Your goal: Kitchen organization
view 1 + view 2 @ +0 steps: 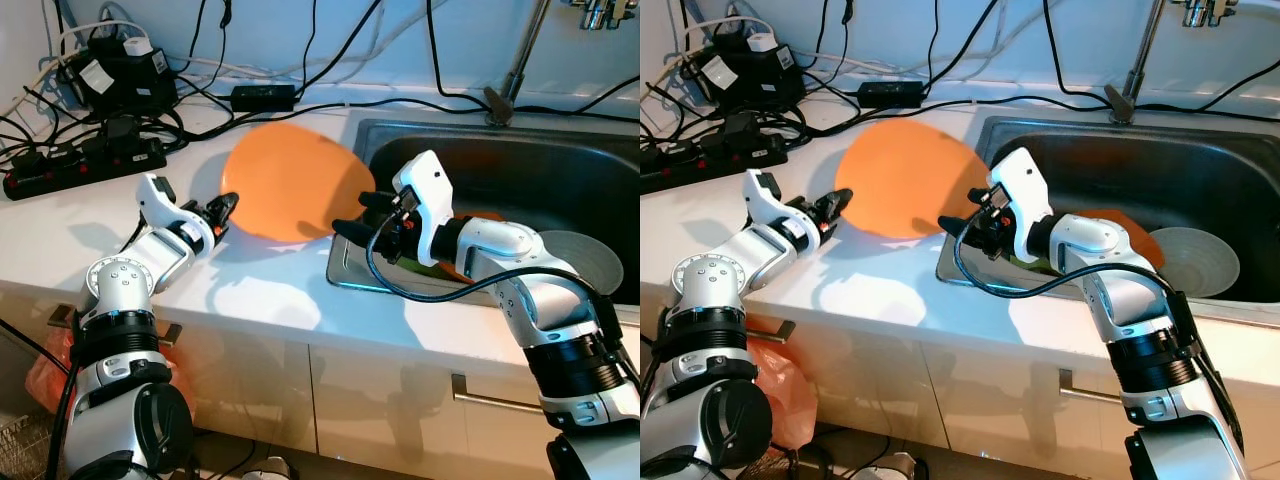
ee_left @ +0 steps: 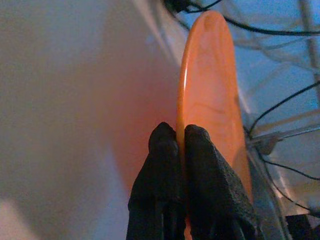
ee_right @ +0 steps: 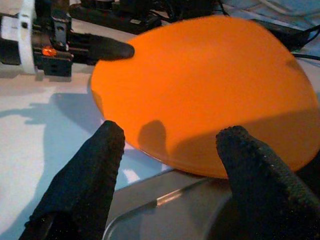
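1. My left gripper is clamped on the rim of the flat round orange plastic plate. The left wrist view shows both black fingers pinching its thin edge. The plate is held tilted above the white countertop, its far edge close to the rim of the stainless steel sink. The pinch is shallow and sits at one edge only, so I judge the plate could pivot or slide out if I swing it fast.

2. My right gripper is spread wide, both fingers on the same side of the plate and touching nothing. If I close it off-centre, I may push the plate rather than catch it, twisting it in the left grip.

3. If the left fingers let go before the right ones have closed, the plate would drop onto the countertop or clatter into the sink. There a grey round dish and another orange piece already lie.

4. A black power strip and loose black cables lie behind the plate. A wide sweep backwards could snag them.

5. My two wrists are near each other, so a careless handover risks finger collision.
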Robot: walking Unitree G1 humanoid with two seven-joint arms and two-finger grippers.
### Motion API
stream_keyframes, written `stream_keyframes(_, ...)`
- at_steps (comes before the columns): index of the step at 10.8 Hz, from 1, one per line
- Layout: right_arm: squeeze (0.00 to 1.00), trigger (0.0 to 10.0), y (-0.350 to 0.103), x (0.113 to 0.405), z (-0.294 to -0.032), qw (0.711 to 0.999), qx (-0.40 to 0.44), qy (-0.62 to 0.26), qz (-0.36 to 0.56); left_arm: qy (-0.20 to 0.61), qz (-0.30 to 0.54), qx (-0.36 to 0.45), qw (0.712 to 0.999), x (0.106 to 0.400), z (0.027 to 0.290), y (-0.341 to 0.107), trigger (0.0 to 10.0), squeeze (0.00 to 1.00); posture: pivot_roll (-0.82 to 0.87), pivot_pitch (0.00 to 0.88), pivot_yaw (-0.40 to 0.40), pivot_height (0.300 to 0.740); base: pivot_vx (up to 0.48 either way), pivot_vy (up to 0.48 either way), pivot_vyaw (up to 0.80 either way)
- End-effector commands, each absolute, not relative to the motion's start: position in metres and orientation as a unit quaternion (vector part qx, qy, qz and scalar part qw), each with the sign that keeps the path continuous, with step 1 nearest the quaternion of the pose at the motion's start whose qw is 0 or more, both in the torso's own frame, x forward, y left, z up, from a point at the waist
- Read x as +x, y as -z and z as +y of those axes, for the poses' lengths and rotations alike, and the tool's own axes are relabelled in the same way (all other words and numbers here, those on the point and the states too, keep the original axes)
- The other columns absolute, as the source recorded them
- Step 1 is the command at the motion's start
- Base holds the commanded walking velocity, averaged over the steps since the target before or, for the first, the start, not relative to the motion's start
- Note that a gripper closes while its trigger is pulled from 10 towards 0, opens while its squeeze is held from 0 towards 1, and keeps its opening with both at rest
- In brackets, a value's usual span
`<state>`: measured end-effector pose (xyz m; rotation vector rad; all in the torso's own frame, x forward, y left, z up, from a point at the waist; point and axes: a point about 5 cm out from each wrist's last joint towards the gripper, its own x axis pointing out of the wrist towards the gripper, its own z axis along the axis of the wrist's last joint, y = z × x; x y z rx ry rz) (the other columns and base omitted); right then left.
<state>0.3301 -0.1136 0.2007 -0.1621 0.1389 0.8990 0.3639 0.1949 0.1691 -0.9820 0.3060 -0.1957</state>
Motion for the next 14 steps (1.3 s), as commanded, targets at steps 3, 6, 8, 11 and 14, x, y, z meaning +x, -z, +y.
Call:
stream_keyframes(3,0.00,10.0,-0.214,0.350,-0.128,0.942,-0.027,-0.333,0.025,0.136,0.066,-0.474,0.868,0.366,0.193,-0.192,0.0,0.00,0.20,0.021,0.078,0.740,0.000,0.000,0.00)
stream_keyframes(6,0.00,10.0,-0.228,0.368,-0.141,0.975,0.048,-0.217,-0.024,0.190,0.031,-0.485,0.853,0.364,0.184,-0.207,0.0,0.00,0.20,0.022,0.077,0.740,0.000,0.000,0.00)
stream_keyframes(8,0.00,10.0,-0.226,0.372,-0.140,0.977,0.080,-0.199,-0.020,0.198,0.028,-0.486,0.851,0.364,0.181,-0.210,0.0,0.00,0.20,0.023,0.076,0.740,0.000,0.000,0.00)
stream_keyframes(11,0.00,10.0,-0.227,0.375,-0.139,0.975,0.110,-0.193,-0.022,0.210,0.014,-0.494,0.843,0.362,0.179,-0.213,0.0,0.00,0.20,0.024,0.074,0.740,0.000,0.000,0.00)
stream_keyframes(14,0.00,10.0,-0.229,0.375,-0.132,0.965,0.148,-0.215,-0.021,0.236,0.002,-0.501,0.832,0.361,0.172,-0.222,0.0,0.00,0.20,0.024,0.074,0.740,0.000,0.000,0.00)
